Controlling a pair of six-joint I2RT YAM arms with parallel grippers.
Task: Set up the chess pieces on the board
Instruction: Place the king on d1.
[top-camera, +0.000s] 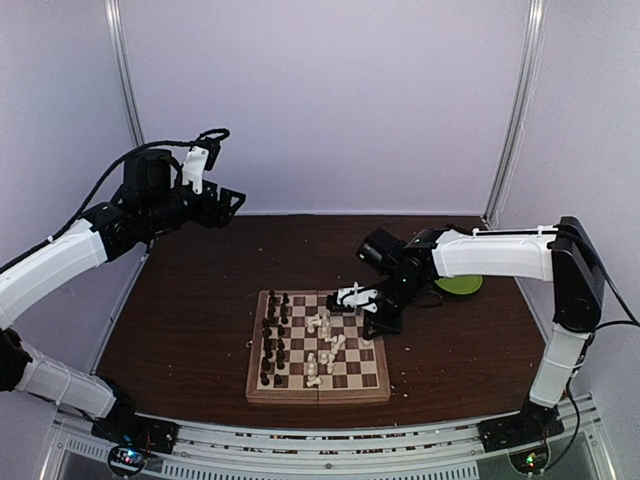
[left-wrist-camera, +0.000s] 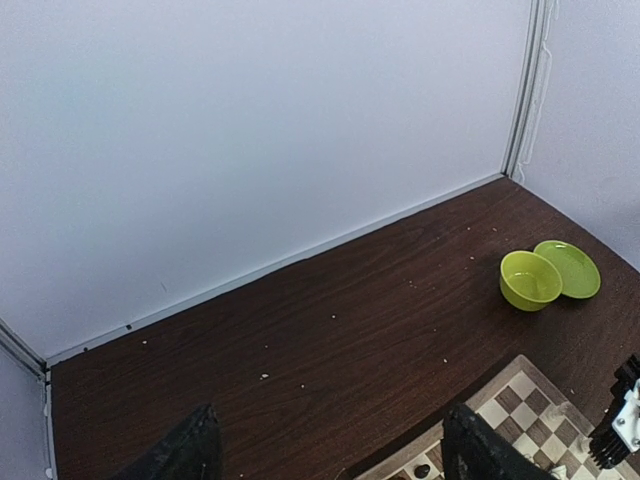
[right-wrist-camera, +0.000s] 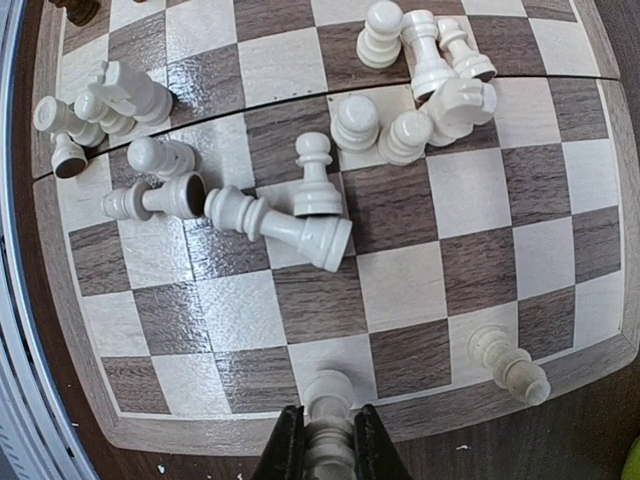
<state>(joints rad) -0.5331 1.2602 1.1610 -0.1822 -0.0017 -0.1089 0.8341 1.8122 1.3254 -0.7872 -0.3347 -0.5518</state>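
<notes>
Left gripper (top-camera: 228, 200): held high, well off the board's (top-camera: 258, 396) far-left corner. In the wrist view the fingers (left-wrist-camera: 185, 455) are spread wide with only table (left-wrist-camera: 300, 340) between them, so it's released and empty.

Dark pieces (top-camera: 273, 340): lined up in two files along the board's left side. They look upright.

Cream pieces (top-camera: 325, 345): loose jumble on the board's middle and right half, not in rows.
- One large piece (right-wrist-camera: 285, 228) lies on its side across several squares.
- A pawn (right-wrist-camera: 316, 180) is just beside it, touching.
- A cluster (right-wrist-camera: 420, 95) sits on the fold seam (right-wrist-camera: 250, 100).
- One stray (right-wrist-camera: 510, 365) stands upright by the board's border.

Right gripper (top-camera: 350, 298): low over the board's right edge. The fingers are clamped on a single cream piece (right-wrist-camera: 328, 400), gripped by its upper part, over the row next to the border. Can't tell if its base touches the board.

Green bowl (left-wrist-camera: 528, 278) and green plate (left-wrist-camera: 575, 268): on the table past the board's far-right corner, off the board and touching each other. In the top view they're mostly hidden behind the right arm.

White crumbs (left-wrist-camera: 264, 376): scattered on the table around the board.
</notes>
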